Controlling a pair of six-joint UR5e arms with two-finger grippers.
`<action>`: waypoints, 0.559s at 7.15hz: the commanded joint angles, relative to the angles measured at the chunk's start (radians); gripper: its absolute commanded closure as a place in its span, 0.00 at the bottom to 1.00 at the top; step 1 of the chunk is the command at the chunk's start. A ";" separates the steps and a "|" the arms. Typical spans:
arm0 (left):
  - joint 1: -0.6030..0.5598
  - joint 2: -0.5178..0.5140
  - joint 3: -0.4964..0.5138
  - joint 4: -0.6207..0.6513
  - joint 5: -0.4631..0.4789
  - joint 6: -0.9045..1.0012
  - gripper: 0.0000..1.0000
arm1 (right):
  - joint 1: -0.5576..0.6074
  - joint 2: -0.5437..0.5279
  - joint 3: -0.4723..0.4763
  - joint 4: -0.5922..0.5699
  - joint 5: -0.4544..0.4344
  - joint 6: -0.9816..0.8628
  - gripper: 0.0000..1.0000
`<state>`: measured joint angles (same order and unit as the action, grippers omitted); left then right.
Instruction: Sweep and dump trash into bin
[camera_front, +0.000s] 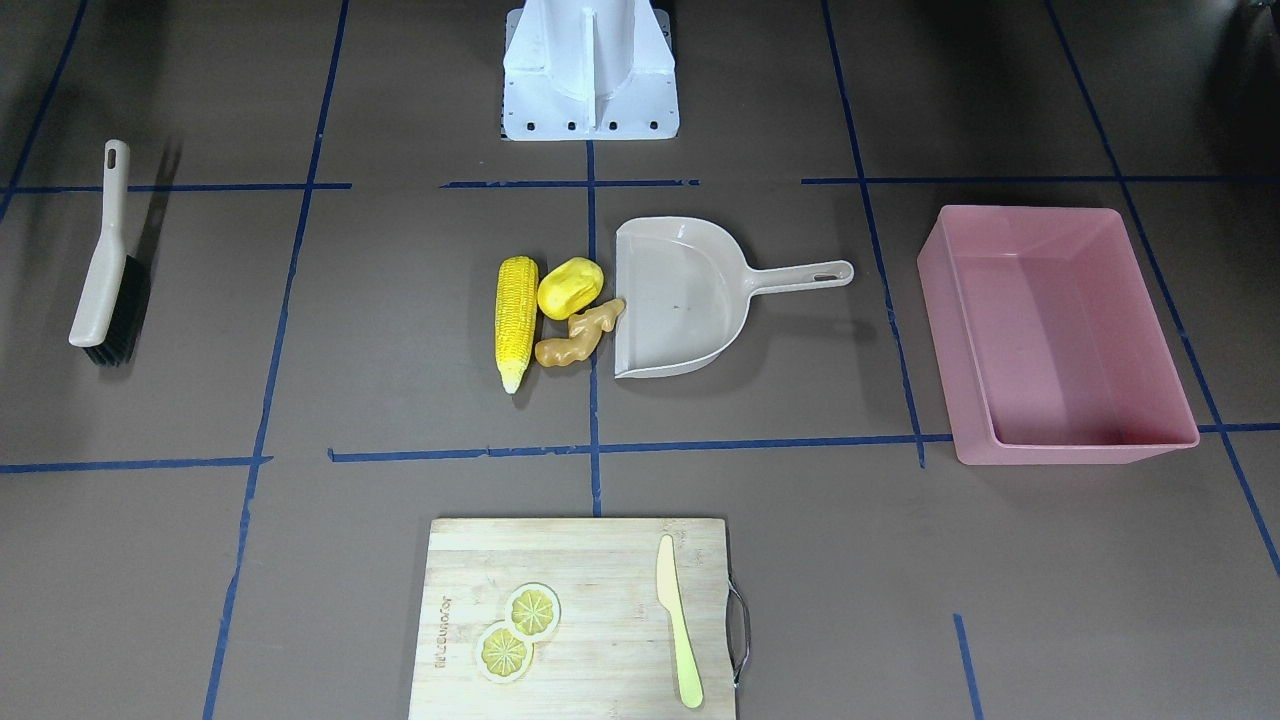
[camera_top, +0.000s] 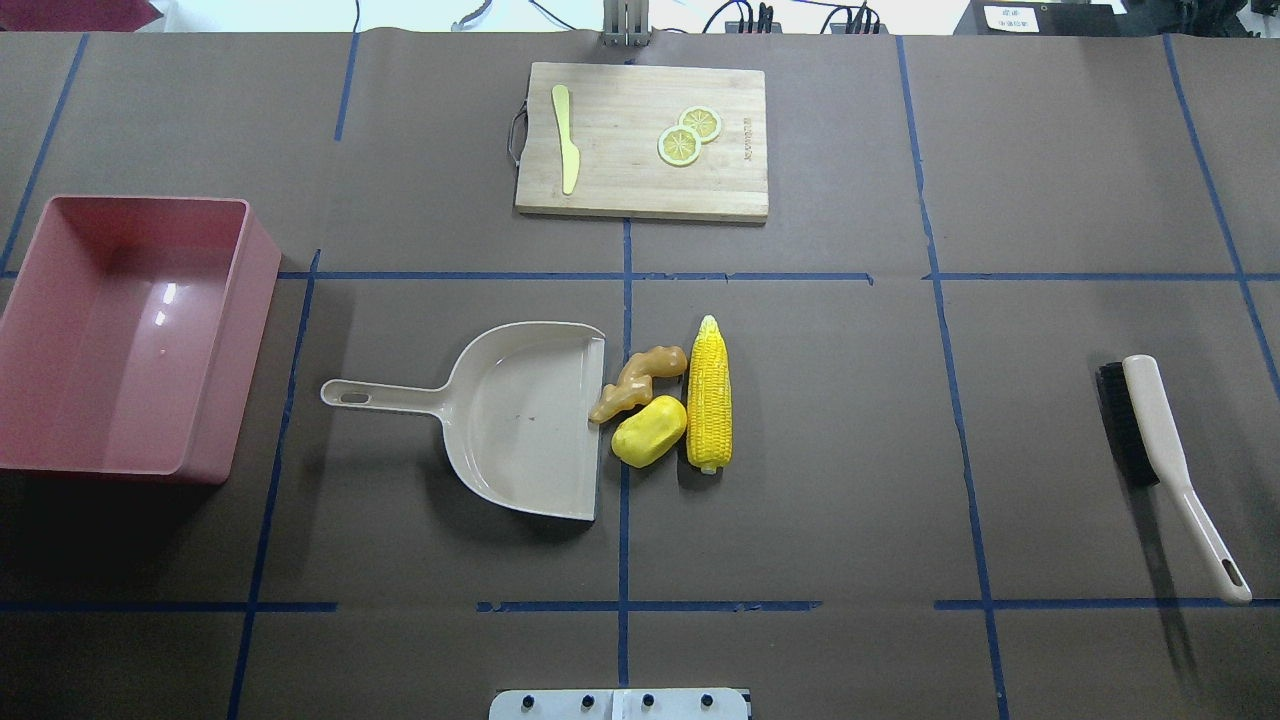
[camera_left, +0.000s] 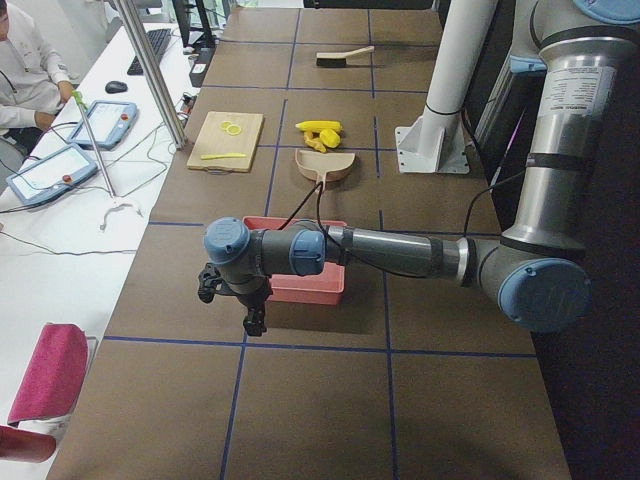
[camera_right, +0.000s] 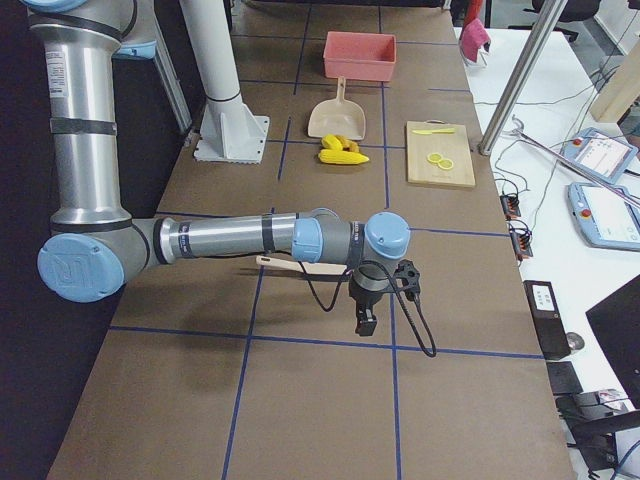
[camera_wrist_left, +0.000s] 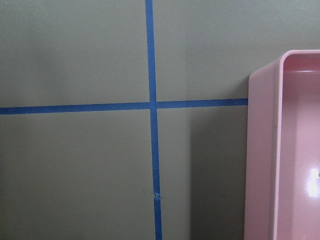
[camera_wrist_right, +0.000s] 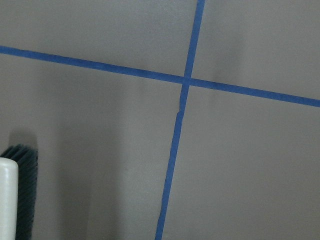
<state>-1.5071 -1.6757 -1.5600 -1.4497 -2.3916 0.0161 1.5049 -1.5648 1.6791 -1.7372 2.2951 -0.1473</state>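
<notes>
The trash lies in a cluster at mid-table: a yellow corn cob (camera_front: 516, 320), a yellow potato lump (camera_front: 570, 287) and a tan ginger root (camera_front: 580, 338) that touches the open edge of the beige dustpan (camera_front: 680, 300). The pink bin (camera_front: 1075, 448) stands empty past the dustpan's handle. My left gripper (camera_left: 253, 322) hangs over the table beyond the bin's outer end; I cannot tell if it is open. My right gripper (camera_right: 366, 322) hangs beyond the brush (camera_front: 105, 270); I cannot tell its state either. The left wrist view shows the bin's corner (camera_wrist_left: 262, 150).
A wooden cutting board (camera_front: 580, 560) with two lemon slices (camera_front: 518, 630) and a pale yellow knife (camera_front: 678, 620) lies on the table's operator side. The brush lies alone at the table's right end and shows in the right wrist view (camera_wrist_right: 10, 200). Blue tape lines cross the brown table.
</notes>
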 joint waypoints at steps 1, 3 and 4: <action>0.008 0.022 -0.012 -0.032 0.002 0.008 0.00 | 0.000 -0.009 0.001 0.001 0.003 0.002 0.00; 0.013 0.048 -0.023 -0.038 0.009 0.002 0.00 | 0.000 -0.009 0.001 0.002 0.003 0.014 0.00; 0.013 0.056 -0.059 -0.038 0.044 0.002 0.00 | 0.000 -0.008 0.002 0.001 0.004 0.014 0.00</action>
<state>-1.4959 -1.6326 -1.5889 -1.4861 -2.3759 0.0214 1.5049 -1.5730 1.6796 -1.7358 2.2982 -0.1368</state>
